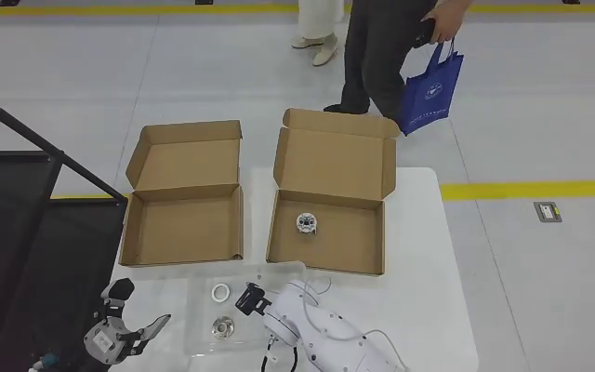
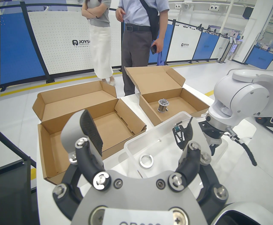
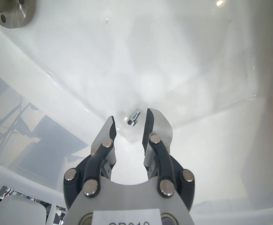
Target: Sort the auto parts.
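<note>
Pick-up step, I judge: right gripper inside the clear bin, fingers partly open, empty, straddling a small hex bolt on the bin's floor; next, close squarely on it; left gripper outside the bin, wide open, empty.

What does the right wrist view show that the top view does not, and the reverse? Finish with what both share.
Right wrist view adds: a bolt lying between the open fingers of the right gripper. Top view adds: an empty box, a second box holding a part, a ring in the tray, and the left gripper. Both share: the tray, the flange in it, the right gripper.
</note>
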### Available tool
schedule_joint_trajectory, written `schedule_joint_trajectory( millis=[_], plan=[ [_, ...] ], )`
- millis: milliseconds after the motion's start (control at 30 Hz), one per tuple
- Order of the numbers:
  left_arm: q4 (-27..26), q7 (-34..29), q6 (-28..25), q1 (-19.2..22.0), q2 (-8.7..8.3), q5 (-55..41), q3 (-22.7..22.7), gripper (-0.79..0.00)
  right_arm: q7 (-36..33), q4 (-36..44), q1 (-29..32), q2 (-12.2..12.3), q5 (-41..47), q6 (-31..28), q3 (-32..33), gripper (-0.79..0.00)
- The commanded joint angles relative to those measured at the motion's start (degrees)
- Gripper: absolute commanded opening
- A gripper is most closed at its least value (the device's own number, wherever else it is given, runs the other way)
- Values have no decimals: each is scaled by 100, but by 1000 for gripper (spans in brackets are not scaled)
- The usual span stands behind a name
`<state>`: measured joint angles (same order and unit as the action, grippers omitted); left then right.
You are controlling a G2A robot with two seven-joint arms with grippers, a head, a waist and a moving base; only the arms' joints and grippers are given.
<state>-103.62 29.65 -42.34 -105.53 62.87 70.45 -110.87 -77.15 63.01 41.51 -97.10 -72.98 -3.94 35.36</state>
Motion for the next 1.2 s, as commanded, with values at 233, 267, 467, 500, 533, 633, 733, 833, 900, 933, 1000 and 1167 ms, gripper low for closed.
schedule_joint_trajectory(
  millis=[233,267,467,500,533,633,733,833,900,933,1000,1167],
  plan=[
    [0,0,0,0,0,0,0,0,74,-261,-102,-84,61,-43,27,-493],
    [0,0,0,0,0,0,0,0,92,-288,-113,-93,64,-44,30,-496],
    [0,0,0,0,0,0,0,0,134,-429,-169,-152,62,-31,22,-511],
    [0,0,0,0,0,0,0,0,140,-458,-181,-161,61,-32,25,-526],
    [0,0,0,0,0,0,0,0,151,-481,-191,-170,63,-38,27,-542],
    [0,0,0,0,0,0,0,0,211,-546,-216,-187,93,-83,59,-640],
    [0,0,0,0,0,0,0,0,339,-518,-210,-185,54,-129,94,-785],
    [0,0,0,0,0,0,0,0,453,-322,-127,-154,-46,-186,136,-785],
    [0,0,0,0,0,0,0,0,509,-119,-40,-113,-134,-245,189,-785],
    [0,0,0,0,0,0,0,0,552,17,19,-87,-174,-321,216,-785],
    [0,0,0,0,0,0,0,0,667,346,161,-15,-320,-416,307,-785],
    [0,0,0,0,0,0,0,0,1150,1536,780,252,-744,-960,653,-785]
  ],
)
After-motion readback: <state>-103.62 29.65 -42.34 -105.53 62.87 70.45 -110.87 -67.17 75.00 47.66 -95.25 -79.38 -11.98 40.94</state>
